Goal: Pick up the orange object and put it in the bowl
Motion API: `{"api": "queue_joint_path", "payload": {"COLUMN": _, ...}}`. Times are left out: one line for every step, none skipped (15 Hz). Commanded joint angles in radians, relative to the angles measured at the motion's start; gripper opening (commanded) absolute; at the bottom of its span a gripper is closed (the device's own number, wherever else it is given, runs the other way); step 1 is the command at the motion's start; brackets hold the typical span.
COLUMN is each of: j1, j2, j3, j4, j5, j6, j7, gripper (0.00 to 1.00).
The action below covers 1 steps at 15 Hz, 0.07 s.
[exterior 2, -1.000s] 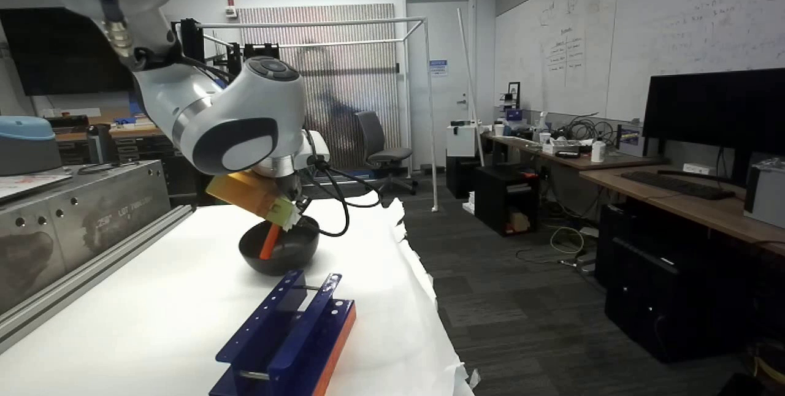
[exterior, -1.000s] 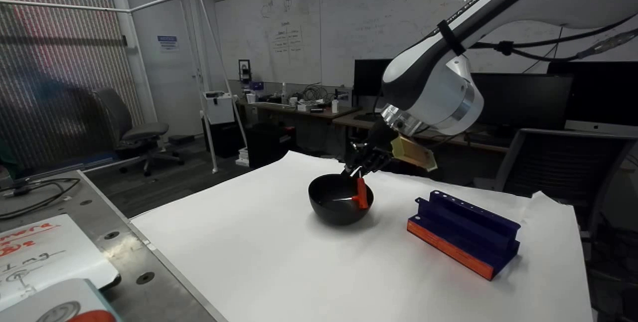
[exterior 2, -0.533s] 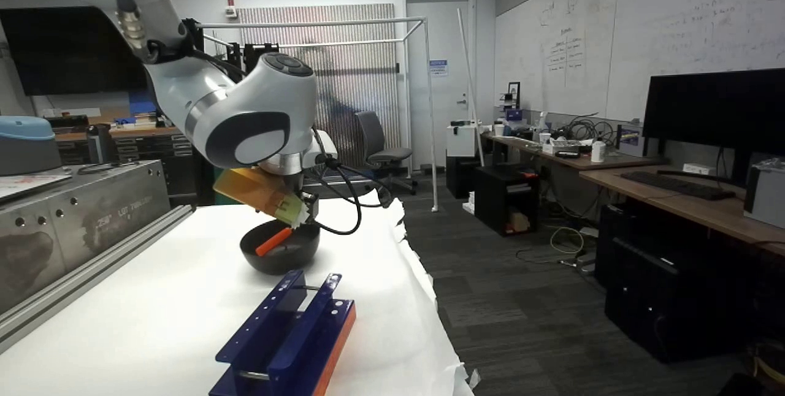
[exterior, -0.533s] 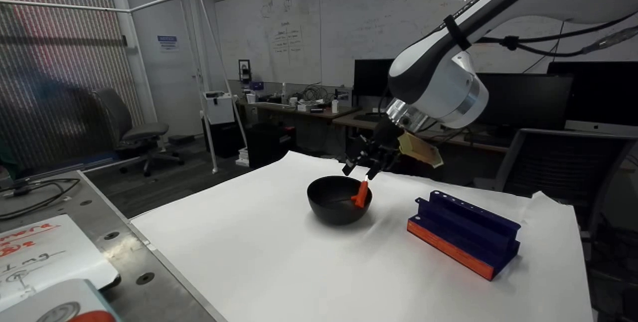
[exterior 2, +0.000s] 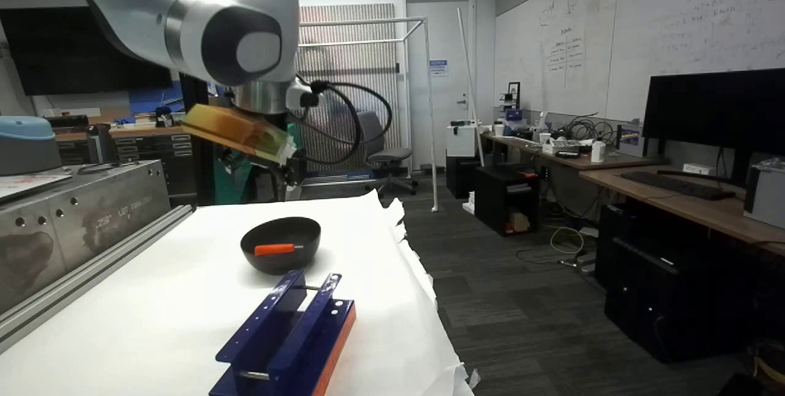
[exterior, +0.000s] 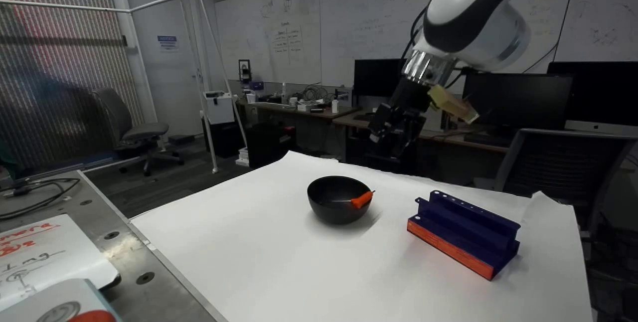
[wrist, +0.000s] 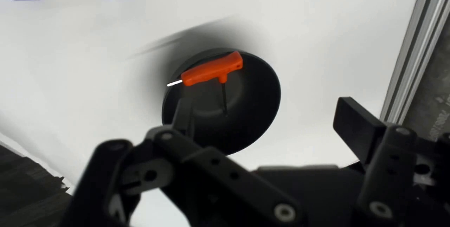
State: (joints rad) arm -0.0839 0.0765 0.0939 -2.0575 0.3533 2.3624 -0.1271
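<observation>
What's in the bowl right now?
An orange tool lies in the bowl, dark shaft inside, bright tip near the rim. What the tool covers can't be seen; in the wrist view, one finger of the open claw hides part of the bowl.

The arm (exterior: 463, 13) is extended from above, its wrist (exterior: 427, 68) bent downward in both exterior views. The claw (wrist: 267, 112) is held aloft at a slant, pointed down, and in the wrist view its fingers (wrist: 357, 125) are seen parted widely, with a broad gap between.
</observation>
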Motion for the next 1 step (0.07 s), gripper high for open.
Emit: {"api": "queue_joint_path", "payload": {"j1": 0.034, "j2": -0.158, "j3": -0.038, "j4": -0.031, "j5": -0.078, "j6": -0.169, "j7": 0.066, "gripper": 1.00}}
